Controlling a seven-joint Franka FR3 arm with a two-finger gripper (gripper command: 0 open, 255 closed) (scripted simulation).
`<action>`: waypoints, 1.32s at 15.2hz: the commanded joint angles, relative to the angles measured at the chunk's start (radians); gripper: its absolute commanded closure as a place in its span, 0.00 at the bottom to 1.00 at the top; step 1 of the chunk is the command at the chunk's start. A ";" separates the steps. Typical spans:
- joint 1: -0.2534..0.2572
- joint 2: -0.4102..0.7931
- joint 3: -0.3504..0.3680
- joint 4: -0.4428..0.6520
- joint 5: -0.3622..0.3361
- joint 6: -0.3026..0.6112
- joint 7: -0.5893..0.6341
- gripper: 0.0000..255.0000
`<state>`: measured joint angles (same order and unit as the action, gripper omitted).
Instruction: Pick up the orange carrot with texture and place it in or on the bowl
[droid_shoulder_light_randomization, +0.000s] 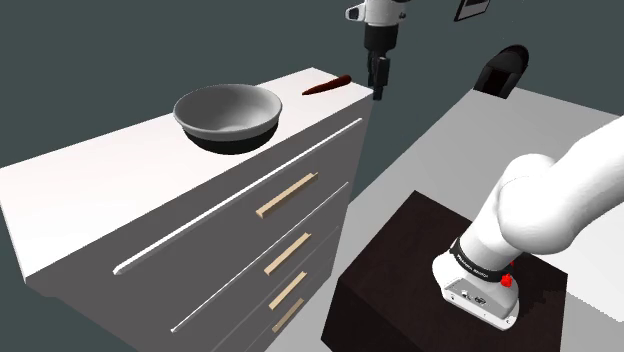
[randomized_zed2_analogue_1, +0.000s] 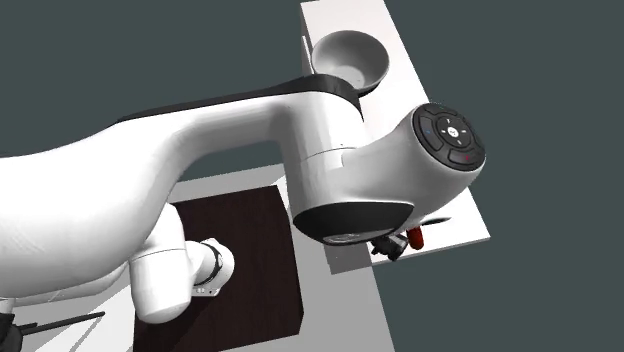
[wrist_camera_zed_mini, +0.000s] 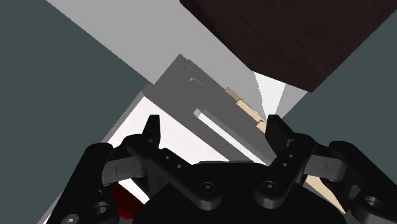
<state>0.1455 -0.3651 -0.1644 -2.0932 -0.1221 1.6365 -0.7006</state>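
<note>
Nearest the shoulder camera, a dark brown box stand (droid_shoulder_light_randomization: 400, 270) is carrying the white arm. Beyond it, a white cabinet (droid_shoulder_light_randomization: 120, 190) with pale wooden drawer handles is standing. On its top a grey, dark-based bowl (droid_shoulder_light_randomization: 228, 115) is sitting, and farther back a slim dark red carrot (droid_shoulder_light_randomization: 327, 87) is lying near the far corner. The all-black gripper (droid_shoulder_light_randomization: 379, 90) is hanging just beside that corner, its fingers standing wide apart and holding nothing. The carrot is lying to the shoulder view's left of the gripper, its long axis pointing roughly at the fingers. The coming move probably calls for a short shift that way, then closing across the carrot's width.
</note>
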 joint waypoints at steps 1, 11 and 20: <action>0.026 0.070 -0.015 0.076 -0.002 0.011 -0.134 0.00; 0.098 0.331 -0.028 0.378 0.035 0.038 -0.651 0.00; 0.095 0.324 -0.031 0.282 0.033 0.128 -0.649 0.00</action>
<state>0.2410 -0.0411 -0.1952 -1.8086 -0.0894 1.7613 -1.3490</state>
